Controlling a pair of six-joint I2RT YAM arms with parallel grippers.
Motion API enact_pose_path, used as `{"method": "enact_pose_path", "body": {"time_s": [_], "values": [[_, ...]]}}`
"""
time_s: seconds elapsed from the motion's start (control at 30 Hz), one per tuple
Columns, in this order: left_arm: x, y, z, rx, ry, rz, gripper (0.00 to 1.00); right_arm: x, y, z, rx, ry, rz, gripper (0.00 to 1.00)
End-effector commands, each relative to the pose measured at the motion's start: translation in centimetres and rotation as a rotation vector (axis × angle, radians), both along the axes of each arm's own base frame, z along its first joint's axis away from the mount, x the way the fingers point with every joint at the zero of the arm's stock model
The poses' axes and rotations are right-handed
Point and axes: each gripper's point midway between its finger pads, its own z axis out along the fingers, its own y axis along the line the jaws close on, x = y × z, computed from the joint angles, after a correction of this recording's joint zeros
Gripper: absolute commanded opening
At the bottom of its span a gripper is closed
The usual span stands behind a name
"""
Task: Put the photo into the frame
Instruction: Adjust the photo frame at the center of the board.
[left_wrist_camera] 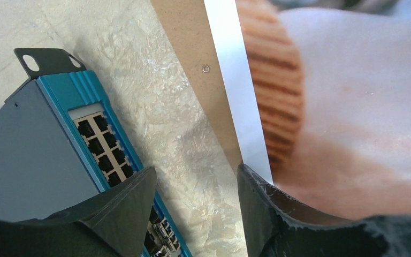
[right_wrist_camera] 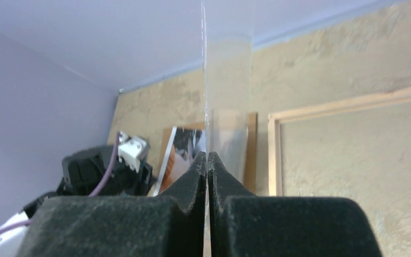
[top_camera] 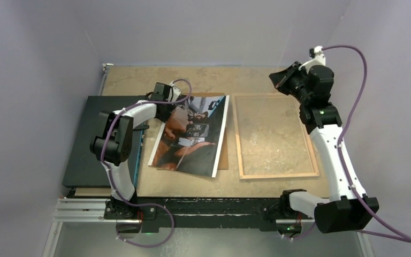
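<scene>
The photo (top_camera: 190, 136) lies tilted on a brown backing board (top_camera: 223, 155) mid-table (top_camera: 139, 80); the frame (top_camera: 278, 175) lies wood-side up just beside it at 3 o'clock. At the photo's 11 o'clock corner the left end effector (left_wrist_camera: 195, 171) hangs spread; the right end effector (right_wrist_camera: 207, 158), high at 1 o'clock, is pressed together, pinching a clear pane (right_wrist_camera: 205, 107).
</scene>
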Motion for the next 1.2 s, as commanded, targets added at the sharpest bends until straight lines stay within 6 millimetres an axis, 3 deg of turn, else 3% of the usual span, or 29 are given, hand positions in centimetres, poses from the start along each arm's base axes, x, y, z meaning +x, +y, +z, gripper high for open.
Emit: {"method": "enact_pose_path", "body": {"time_s": [0.0,0.2,0.3,0.4,0.5,0.57,0.67,0.8,0.97,1.17], "values": [[1.0,-1.0,3.5,-0.042,-0.071,0.007,0.59,-0.2,-2.6,4.9,-0.066,-0.104,-0.129,0.0],[2.9,-2.1,9.8,-0.096,-0.177,-0.003,0.7,-0.4,-3.6,7.5,-0.084,-0.156,-0.179,0.0],[2.1,-4.1,11.7,-0.135,-0.173,-0.048,0.74,-0.3,-3.7,7.7,-0.09,-0.15,-0.181,0.0],[-0.4,-7.5,10.9,-0.154,-0.125,-0.14,0.8,-0.4,-4.1,7.9,-0.105,-0.152,-0.199,0.0],[-3.6,-11.1,8.0,-0.144,-0.061,-0.222,0.81,-0.6,-5.0,8.7,-0.129,-0.161,-0.24,0.0],[-5.6,-12.6,5.6,-0.128,-0.023,-0.254,0.81,-0.8,-5.6,9.3,-0.141,-0.166,-0.274,0.0],[-7.6,-14.8,3.7,-0.112,-0.018,-0.313,0.81,-1.0,-6.3,10.0,-0.153,-0.17,-0.302,0.0],[-8.1,-19.1,4.9,-0.162,-0.054,-0.377,0.81,-1.1,-7.3,10.1,-0.175,-0.159,-0.348,0.0],[-8.5,-26.5,7.4,-0.317,-0.069,-0.432,0.84,-1.2,-8.2,10.3,-0.19,-0.154,-0.391,0.0],[-10.3,-34.4,7.6,-0.555,0.044,-0.401,0.86,-1.8,-9.9,10.6,-0.229,-0.148,-0.466,0.0]]}}
